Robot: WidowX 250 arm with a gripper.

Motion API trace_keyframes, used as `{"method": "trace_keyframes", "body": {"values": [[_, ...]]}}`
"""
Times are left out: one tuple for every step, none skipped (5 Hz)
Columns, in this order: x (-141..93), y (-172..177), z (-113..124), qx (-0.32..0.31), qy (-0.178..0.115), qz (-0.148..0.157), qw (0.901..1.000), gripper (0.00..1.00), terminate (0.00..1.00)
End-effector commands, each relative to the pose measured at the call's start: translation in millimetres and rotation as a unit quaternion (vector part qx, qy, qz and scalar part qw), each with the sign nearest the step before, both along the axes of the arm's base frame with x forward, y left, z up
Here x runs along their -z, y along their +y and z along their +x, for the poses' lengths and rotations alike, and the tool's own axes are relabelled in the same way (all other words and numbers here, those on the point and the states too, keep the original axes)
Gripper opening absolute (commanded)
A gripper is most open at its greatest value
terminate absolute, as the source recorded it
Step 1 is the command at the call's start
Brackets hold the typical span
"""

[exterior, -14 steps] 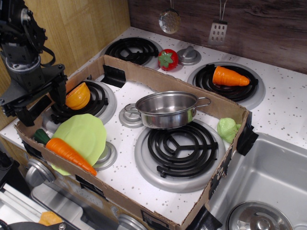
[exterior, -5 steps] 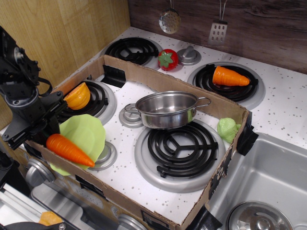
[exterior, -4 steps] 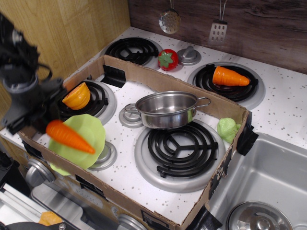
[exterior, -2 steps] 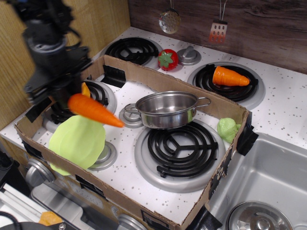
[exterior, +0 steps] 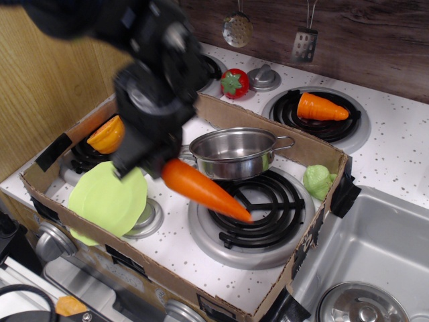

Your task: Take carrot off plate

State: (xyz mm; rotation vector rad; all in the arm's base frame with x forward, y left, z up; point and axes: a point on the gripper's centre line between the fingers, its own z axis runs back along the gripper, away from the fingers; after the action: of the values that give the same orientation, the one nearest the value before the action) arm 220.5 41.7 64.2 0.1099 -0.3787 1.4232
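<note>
My gripper [exterior: 151, 164] is shut on the stem end of the long orange carrot [exterior: 204, 190]. It holds the carrot in the air, tip pointing right and down over the front right burner [exterior: 258, 204]. The green stem is hidden in the jaws. The arm is motion-blurred. The lime-green plate [exterior: 107, 199] lies bare at the front left of the cardboard tray, to the left of the carrot and below it.
A steel pot [exterior: 236, 152] stands behind the carrot. An orange bowl [exterior: 107, 134] sits on the left burner. A lettuce piece [exterior: 318, 181], a stubby carrot [exterior: 323, 107] and a tomato [exterior: 234, 82] lie farther back. The cardboard wall [exterior: 268, 127] rings the tray. A sink [exterior: 375, 261] is on the right.
The gripper closed on the carrot on the plate, lifted it and carried it right, from over the plate to over the front right burner. The plate is now bare.
</note>
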Motion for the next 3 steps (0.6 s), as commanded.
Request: {"method": "trace_keyframes", "body": {"values": [[12, -40, -22, -0.013, -0.021, 0.037, 0.9990, 0.00, 0.00], [24, -36, -33, -0.009, -0.025, 0.063, 0.9976, 0.00, 0.00], [29, -37, -32, -0.005, -0.026, 0.060, 0.9979, 0.00, 0.00]]}}
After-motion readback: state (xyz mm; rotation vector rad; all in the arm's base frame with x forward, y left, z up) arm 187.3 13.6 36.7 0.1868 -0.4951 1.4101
